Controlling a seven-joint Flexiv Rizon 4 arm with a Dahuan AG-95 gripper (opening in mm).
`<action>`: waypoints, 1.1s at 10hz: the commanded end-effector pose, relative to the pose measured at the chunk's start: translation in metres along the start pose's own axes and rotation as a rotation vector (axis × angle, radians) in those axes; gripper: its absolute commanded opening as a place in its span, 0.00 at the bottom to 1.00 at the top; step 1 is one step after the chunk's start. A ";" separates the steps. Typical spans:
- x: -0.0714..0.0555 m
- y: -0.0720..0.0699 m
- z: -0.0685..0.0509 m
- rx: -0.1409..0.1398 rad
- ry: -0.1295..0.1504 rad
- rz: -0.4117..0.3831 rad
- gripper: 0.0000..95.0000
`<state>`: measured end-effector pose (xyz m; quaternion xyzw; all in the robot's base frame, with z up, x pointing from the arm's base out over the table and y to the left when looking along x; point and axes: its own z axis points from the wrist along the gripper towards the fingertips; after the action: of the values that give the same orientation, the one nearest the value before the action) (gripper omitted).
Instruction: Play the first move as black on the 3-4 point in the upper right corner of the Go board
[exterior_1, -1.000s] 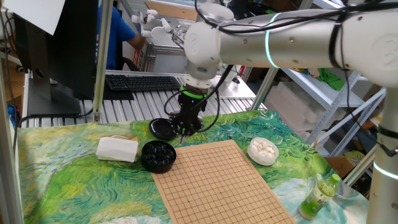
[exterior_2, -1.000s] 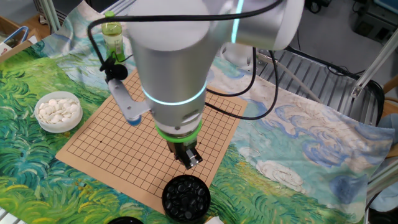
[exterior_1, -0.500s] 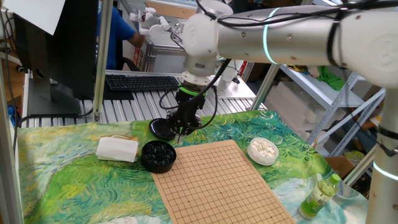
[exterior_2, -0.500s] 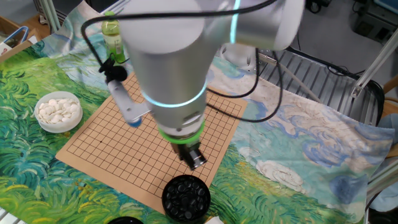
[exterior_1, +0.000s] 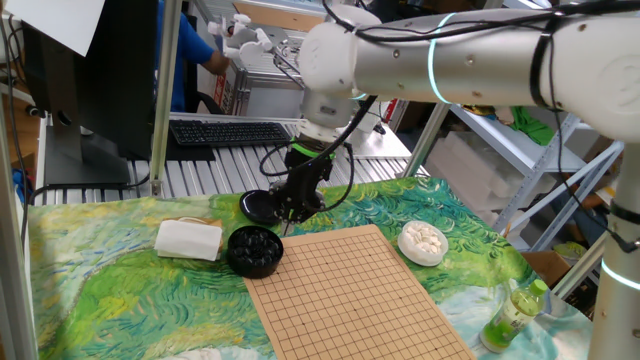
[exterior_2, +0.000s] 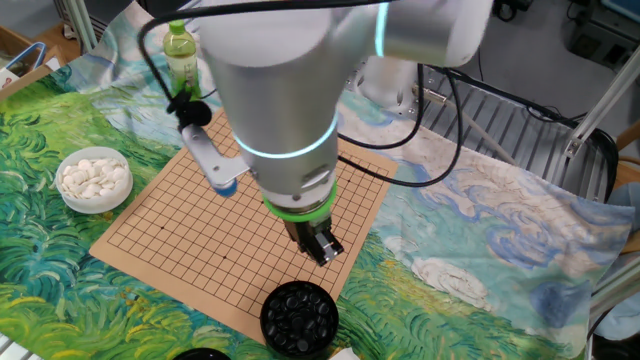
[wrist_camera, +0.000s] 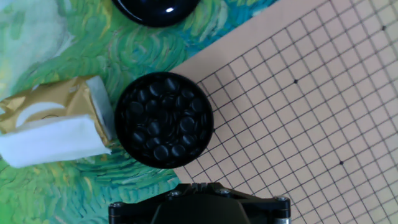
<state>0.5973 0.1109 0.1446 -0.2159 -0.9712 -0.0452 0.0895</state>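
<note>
A: What's the step in hand?

B: As I judge it, fetching a black stone (wrist_camera: 163, 132). None lies on the Go board (exterior_1: 350, 295), and the gripper (exterior_2: 322, 247) hangs above the table near the board's corner, with the bowl of black stones (wrist_camera: 163, 120) just beyond it.

A: Are the jaws spread or pressed together?

B: Pressed together. The hand view shows only the dark housing at its bottom edge, no fingertips, but in one fixed view the tips are clear to see, pressed together. I see nothing pinched.

A: Where do the stones lie relative to the jaws?

B: Below them and slightly ahead; in the hand view the bowl sits just above the housing, a little left of centre. The folded packet (wrist_camera: 53, 130) lies right by the bowl's left side.

A: How to do it well?

B: Centre over one stone near the top of the heap, descend straight, close gently on that single stone, and avoid the bowl's rim.
</note>
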 end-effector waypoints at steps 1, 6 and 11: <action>0.004 -0.002 0.001 0.073 -0.060 -0.029 0.00; 0.029 -0.007 -0.022 0.140 -0.055 -0.041 0.00; 0.043 -0.010 -0.019 0.126 -0.070 -0.062 0.00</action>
<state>0.5563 0.1170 0.1709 -0.1949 -0.9768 0.0314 0.0829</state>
